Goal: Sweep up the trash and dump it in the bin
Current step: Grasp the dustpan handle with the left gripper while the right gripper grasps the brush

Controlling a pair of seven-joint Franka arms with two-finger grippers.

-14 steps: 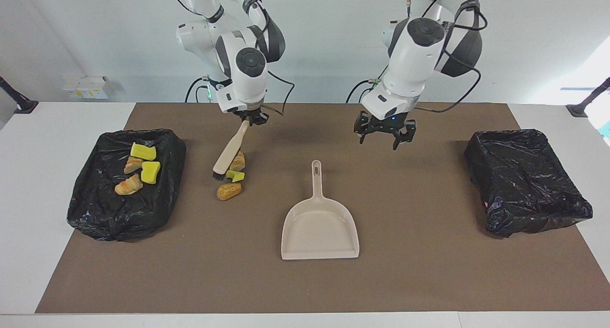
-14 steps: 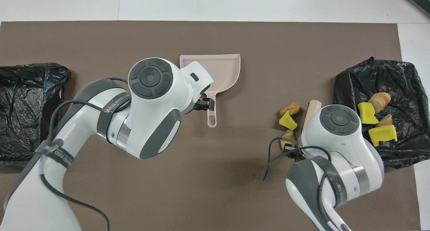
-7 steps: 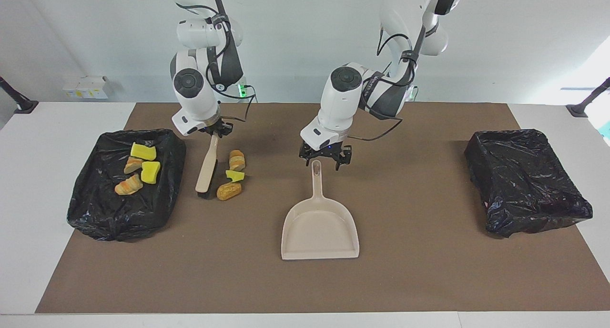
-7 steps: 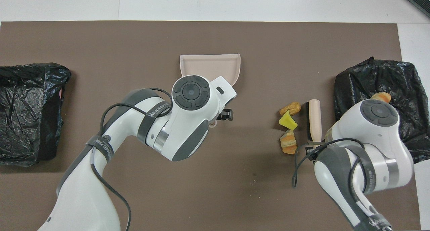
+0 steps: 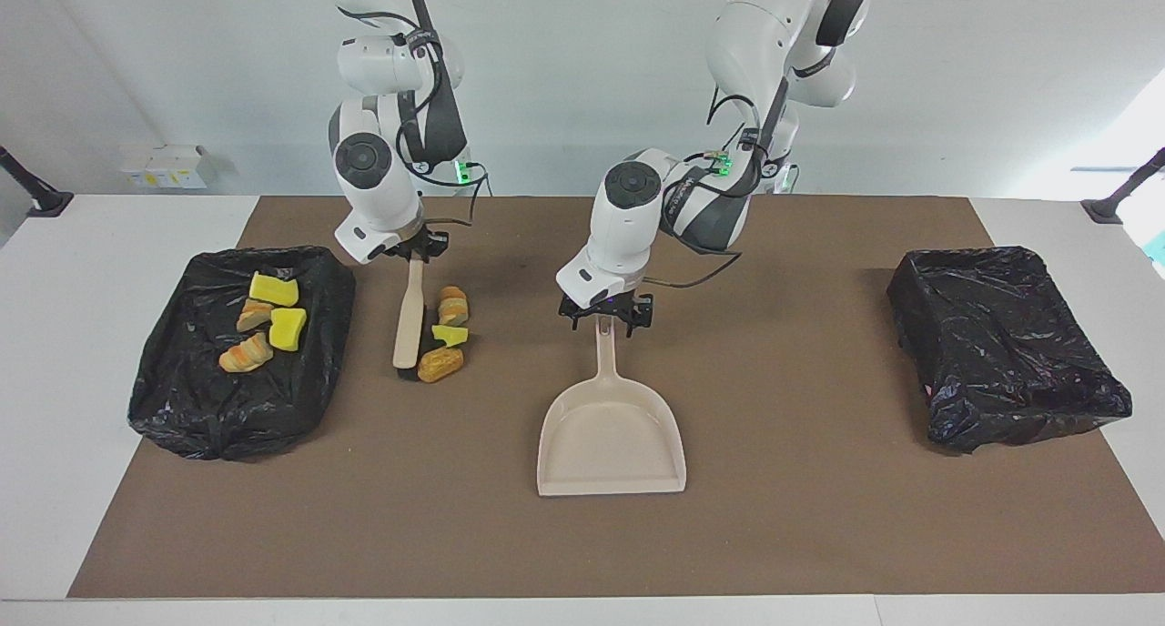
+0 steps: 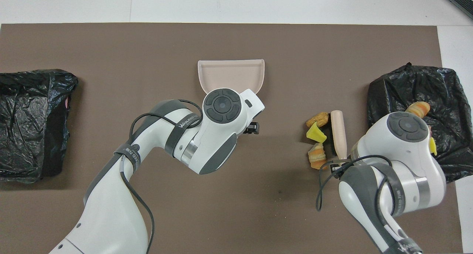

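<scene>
Moved lower since a moment ago: left gripper (image 5: 602, 322), now straddling the dustpan (image 5: 610, 435) handle's tip, fingers spread.
Right gripper (image 5: 415, 249) pinched shut on the brush (image 5: 409, 318) handle, bristles down on the brown mat (image 5: 819, 517), touching the trash (image 5: 440, 364): three loose pieces between brush and dustpan; four more on the black bin bag (image 5: 196, 408) at the right arm's end; second bin bag (image 5: 1001, 353) at the left arm's end.
</scene>
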